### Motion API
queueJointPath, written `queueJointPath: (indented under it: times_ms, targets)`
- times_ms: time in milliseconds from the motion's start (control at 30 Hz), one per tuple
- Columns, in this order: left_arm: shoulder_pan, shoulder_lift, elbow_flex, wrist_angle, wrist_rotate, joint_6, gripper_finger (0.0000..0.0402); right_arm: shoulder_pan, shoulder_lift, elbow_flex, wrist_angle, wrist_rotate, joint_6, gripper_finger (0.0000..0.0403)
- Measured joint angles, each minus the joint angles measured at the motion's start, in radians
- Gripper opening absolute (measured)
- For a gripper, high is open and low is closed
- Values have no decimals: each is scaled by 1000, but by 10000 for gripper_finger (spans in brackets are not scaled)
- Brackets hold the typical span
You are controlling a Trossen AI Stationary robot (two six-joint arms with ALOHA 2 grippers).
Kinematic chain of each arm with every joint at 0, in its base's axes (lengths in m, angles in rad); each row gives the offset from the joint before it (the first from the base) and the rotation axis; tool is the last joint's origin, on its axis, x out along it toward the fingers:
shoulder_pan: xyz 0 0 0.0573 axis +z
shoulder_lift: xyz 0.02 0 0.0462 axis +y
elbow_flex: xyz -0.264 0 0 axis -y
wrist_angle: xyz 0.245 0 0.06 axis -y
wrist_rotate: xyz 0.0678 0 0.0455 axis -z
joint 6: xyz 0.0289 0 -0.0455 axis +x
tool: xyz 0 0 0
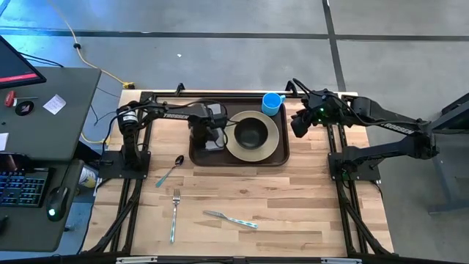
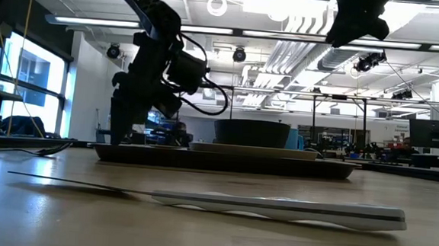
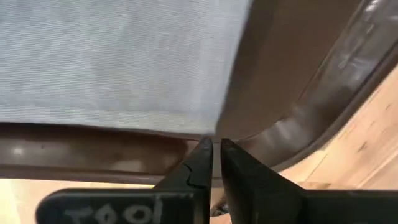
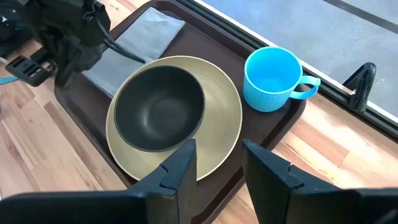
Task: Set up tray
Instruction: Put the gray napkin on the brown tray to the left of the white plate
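The dark brown tray [image 1: 198,155] lies at the table's far middle. On it are a beige plate [image 4: 217,93] with a dark bowl [image 4: 158,109], a blue cup [image 4: 272,78] at its far right corner, and a grey napkin [image 3: 118,56] lying flat on its left part. My left gripper [image 3: 216,149] points down over the napkin's corner near the tray's rim, fingers shut to a thin slit. In the low view its fingers [image 2: 119,136] reach down to tray level. My right gripper [image 4: 219,155] hovers open beside the tray's right edge and touches nothing. My left gripper comes from above, pointing down, with its fingertips right at the napkin's corner [image 3: 211,127] by the tray's rim [image 3: 112,155]. I cannot tell whether the fingertips touch the napkin or the tray floor. The napkin lies flat on the tray.
On the bare wood nearer me lie a spoon [image 1: 170,170], a fork [image 1: 175,214] and a knife [image 1: 231,218], which the low view shows close up as a long knife [image 2: 275,209]. A desk with a keyboard [image 1: 22,187] stands left of the table.
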Motion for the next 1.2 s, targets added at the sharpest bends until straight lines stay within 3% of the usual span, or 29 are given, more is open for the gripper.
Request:
queueJointPath:
  times_ms: [300,533,900,1200]
  targets:
    - [13,0,117,-113,-66,4,29,0,0,0,0,25,-4,119]
    - [64,-1,267,32,-194,-12,55,0,0,0,0,11,1,119]
    - [207,25,181,209,-215,-33,47,0,0,0,0,-59,31,119]
    - [232,84,173,355,-140,-78,37,0,0,0,0,-59,59,119]
